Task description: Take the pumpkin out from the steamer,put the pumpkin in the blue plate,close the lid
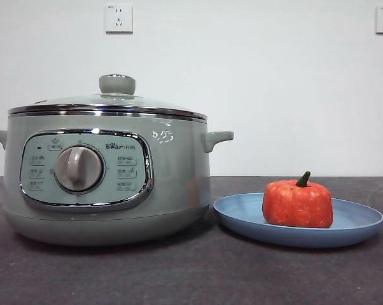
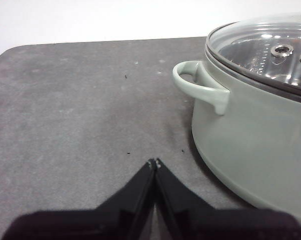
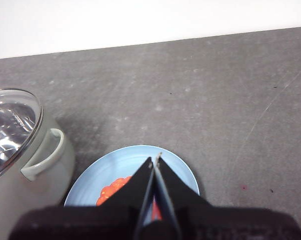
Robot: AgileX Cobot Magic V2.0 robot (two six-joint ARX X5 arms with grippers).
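Right claw closed above pumpkin

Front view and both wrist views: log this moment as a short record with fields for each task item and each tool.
pumpkin: small orange-red toy pumpkin with dark green stem, upright on the plate
plate: shallow light-blue round plate, on the dark table beside the pot
steamer: large sage-green electric pot, dial facing the front camera
lid: glass lid with steel rim, seated on the pot, closed
left tool: shut, empty, over bare table near the pot handle
right tool: shut, empty, above the plate
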